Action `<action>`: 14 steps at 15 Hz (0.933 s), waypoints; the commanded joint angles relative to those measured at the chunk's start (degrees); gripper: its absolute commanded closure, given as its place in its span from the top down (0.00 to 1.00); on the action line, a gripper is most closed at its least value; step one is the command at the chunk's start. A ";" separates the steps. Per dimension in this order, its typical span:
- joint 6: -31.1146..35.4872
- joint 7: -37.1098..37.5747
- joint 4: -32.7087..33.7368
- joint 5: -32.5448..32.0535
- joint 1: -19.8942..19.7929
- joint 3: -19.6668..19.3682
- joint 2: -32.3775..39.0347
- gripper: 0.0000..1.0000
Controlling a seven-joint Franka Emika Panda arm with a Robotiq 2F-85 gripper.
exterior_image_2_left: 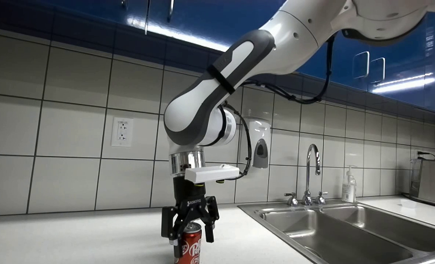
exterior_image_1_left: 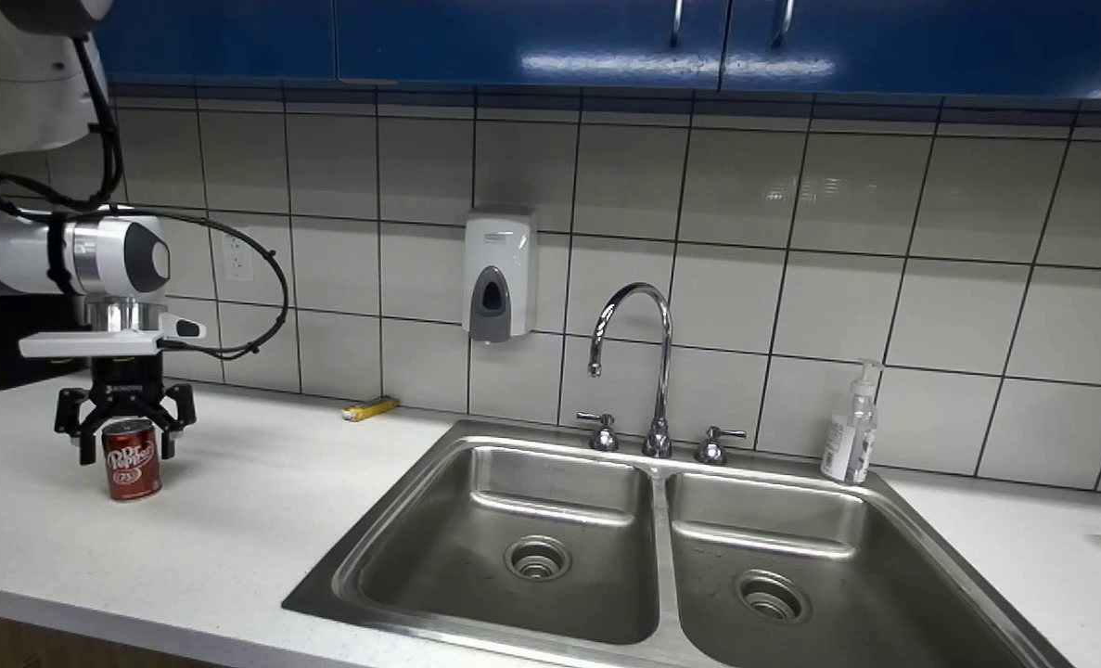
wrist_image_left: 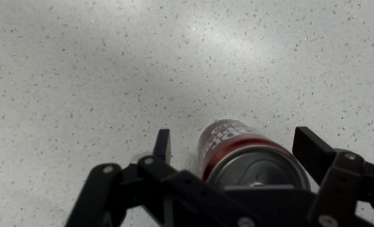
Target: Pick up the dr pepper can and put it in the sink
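Observation:
The dr pepper can (exterior_image_1_left: 133,471), dark red with a silver top, stands upright on the white counter. It also shows in an exterior view (exterior_image_2_left: 193,246), its base cut off by the frame edge. My gripper (exterior_image_1_left: 128,452) points down over the can, open, with one finger on each side of its upper part. In the wrist view the gripper (wrist_image_left: 234,142) shows a gap between the left finger and the can (wrist_image_left: 227,138); the right finger is closer, contact unclear. Part of the can's lid is hidden by the gripper. The steel double-basin sink (exterior_image_1_left: 663,557) is right of the can in both exterior views (exterior_image_2_left: 281,234).
A curved chrome faucet (exterior_image_1_left: 666,371) with two handles stands at the sink's back edge. A clear pump bottle (exterior_image_1_left: 851,431) stands at its back right corner. A yellow packet (exterior_image_1_left: 370,408) lies by the tiled wall. A soap dispenser (exterior_image_1_left: 499,276) hangs on the wall.

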 commanded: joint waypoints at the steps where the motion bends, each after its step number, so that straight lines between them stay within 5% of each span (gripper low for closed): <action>1: 0.71 -0.75 0.17 -1.17 -0.52 0.36 0.33 1.00; 7: 0.59 -1.39 0.06 -0.99 -0.66 0.50 0.23 1.00; 8: 0.56 -1.58 0.08 -1.15 -0.66 0.46 0.25 0.75; 14: 0.70 -2.72 0.26 -1.14 -0.84 0.51 0.46 0.38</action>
